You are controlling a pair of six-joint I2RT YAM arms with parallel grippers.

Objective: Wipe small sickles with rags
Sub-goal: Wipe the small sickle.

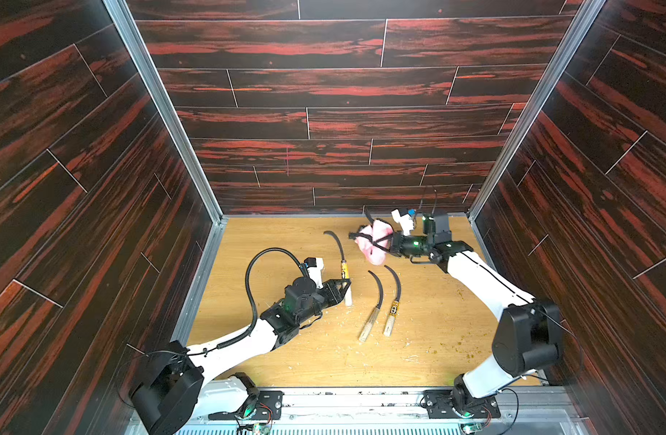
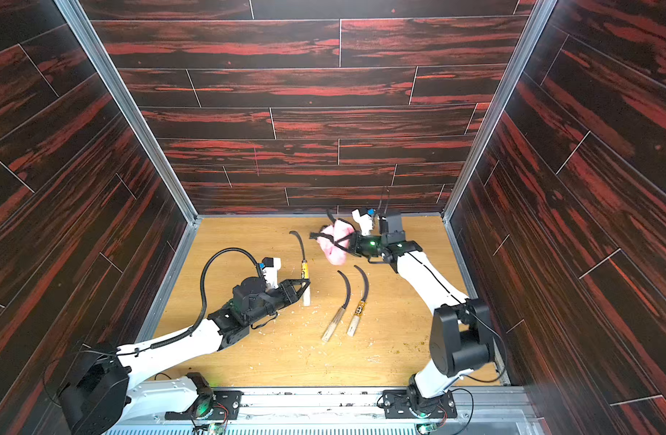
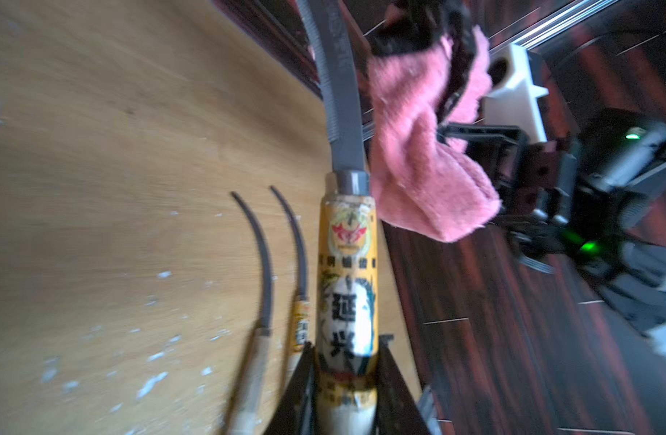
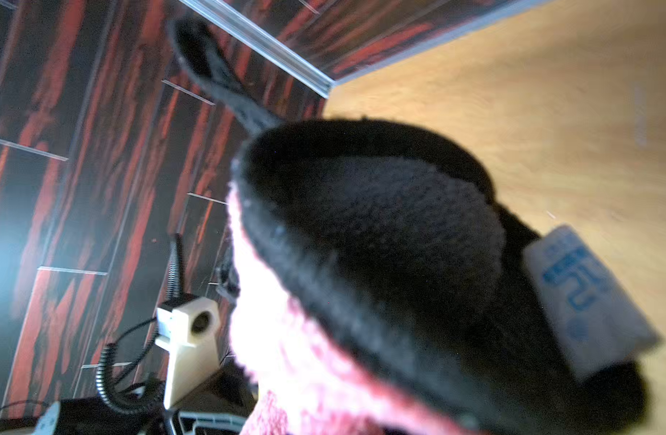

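- Nearest you, on the right arm's side of the held sickle [image 1: 343,268], lie two idle sickles on the table [image 1: 271,241]; an unlabelled one [image 1: 375,305] closer to it, a labelled one [image 1: 394,297] just past that; both are well apart from either gripper.
- The left gripper [image 1: 347,286] is clenched on the held sickle's pale handle, below the yellow label; the wrist view shows the handle [image 3: 346,339] seated between the jaws; whether the butt rests on the table cannot be told.
- The held sickle's long axis runs away from you; handle near, blade [image 1: 338,244] far, tip hooking to the left arm's side.
- Farthest, the right gripper [image 1: 369,239] is clamped on the pink rag [image 1: 376,255], which hangs bunched off the table, on the right arm's side of that blade; near, with a gap showing in both top views.
- Judgement: the wipe turns on closing that sideways gap; you should bring the rag across to the blade near the neck, then run it along the axis toward the tip; the left arm is the nearer to the blade.
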